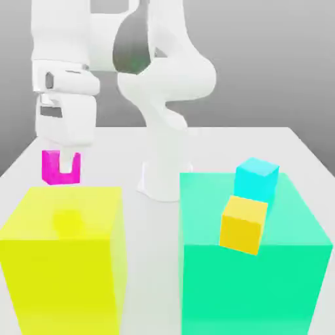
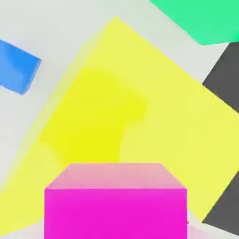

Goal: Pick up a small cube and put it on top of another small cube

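while magenta cube (image 1: 51, 169) hangs, yellow block (image 1: 62, 262) sits below.

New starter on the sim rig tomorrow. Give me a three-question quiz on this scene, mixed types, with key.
1. True or false: the gripper holds the magenta cube.
2. Which large block carries the cyan cube?
a) the yellow block
b) the green block
3. Fill in: in the hand view, a small ____ block lies beyond the yellow block's edge, apart from it.

Key: 1 true; 2 b; 3 blue
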Robot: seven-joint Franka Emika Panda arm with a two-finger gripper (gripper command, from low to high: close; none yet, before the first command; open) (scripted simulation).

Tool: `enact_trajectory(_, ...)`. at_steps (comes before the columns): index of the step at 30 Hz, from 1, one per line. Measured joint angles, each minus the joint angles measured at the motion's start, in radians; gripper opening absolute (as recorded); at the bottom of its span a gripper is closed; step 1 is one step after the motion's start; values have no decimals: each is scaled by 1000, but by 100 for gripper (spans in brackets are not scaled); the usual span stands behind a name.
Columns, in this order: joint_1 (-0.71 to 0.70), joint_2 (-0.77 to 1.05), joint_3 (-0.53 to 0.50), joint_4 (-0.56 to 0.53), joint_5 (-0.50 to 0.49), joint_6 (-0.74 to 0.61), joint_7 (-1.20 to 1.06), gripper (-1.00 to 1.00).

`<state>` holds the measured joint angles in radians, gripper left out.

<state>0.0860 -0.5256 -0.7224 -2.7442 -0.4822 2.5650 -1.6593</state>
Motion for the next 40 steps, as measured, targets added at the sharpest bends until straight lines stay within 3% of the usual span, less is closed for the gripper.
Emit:
enact_trajectory(6,-74,12,-151,-32,-124,-34,-289,-100)
enact_trajectory(15,168,115,-243,-145,-160,2,-665,-100)
enact_trajectory(25,377,278,-388,-152,-20,166,-788,-100)
enact_trajectory(28,474,356,-466,-159,74,242,-853,-100)
enact_trajectory(30,579,425,-538,-167,208,300,-945,-100)
enact_trajectory(32,579,425,-538,-167,209,301,-946,-100)
enact_trajectory(33,579,425,-538,-167,209,301,-947,100)
enact_trajectory(40,579,425,-538,-167,209,301,-947,100)
